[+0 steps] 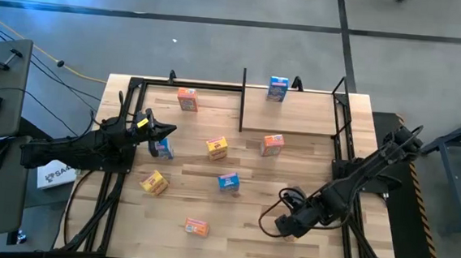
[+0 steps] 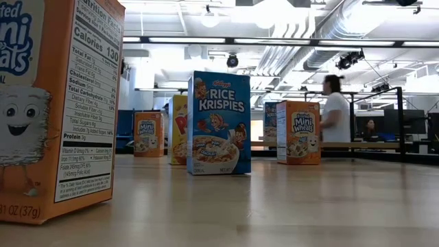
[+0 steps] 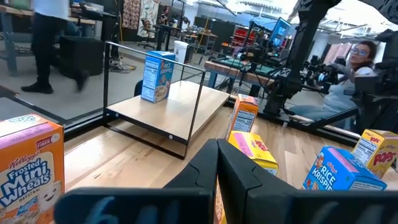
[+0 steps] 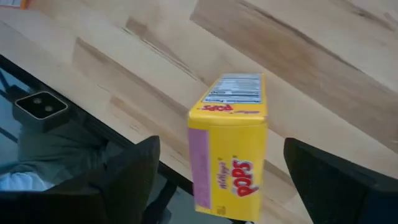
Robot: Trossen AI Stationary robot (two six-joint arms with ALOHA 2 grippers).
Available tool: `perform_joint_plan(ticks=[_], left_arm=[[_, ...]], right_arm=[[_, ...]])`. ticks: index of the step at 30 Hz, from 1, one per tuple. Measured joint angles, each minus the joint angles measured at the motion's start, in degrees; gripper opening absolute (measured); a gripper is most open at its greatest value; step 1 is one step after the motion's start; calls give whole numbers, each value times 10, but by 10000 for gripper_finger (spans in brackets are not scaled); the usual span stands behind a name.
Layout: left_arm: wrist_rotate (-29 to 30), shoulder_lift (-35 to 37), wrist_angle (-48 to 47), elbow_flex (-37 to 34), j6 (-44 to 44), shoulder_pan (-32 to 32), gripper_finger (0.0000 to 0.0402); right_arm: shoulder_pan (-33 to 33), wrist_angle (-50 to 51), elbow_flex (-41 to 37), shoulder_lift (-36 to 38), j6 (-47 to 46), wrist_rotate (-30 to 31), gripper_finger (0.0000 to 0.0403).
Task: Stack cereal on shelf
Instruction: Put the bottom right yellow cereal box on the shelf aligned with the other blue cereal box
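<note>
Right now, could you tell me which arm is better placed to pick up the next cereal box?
The right. Its gripper stands open around the yellow Pops box near the table's front edge, while the left gripper is shut beside a blue box.

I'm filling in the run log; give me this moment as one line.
stage: picking | right gripper: open, straddling yellow Pops box | left gripper: shut, idle | shelf: one blue box
</note>
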State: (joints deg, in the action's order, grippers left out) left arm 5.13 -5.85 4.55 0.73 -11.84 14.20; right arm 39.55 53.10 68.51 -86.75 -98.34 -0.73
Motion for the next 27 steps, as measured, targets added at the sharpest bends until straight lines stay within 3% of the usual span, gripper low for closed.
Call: perform_joint_plan(ticks=[10,22,27], left_arm=[[0,0,0,0,0,0,1],[0,0,0,0,-1,0,1],[0,0,0,0,-1,0,1]], right_arm=[[0,20,0,-39,12,-68,313],[0,15,0,-41,13,-69,199],[-4,15,0,-41,33,-69,182]])
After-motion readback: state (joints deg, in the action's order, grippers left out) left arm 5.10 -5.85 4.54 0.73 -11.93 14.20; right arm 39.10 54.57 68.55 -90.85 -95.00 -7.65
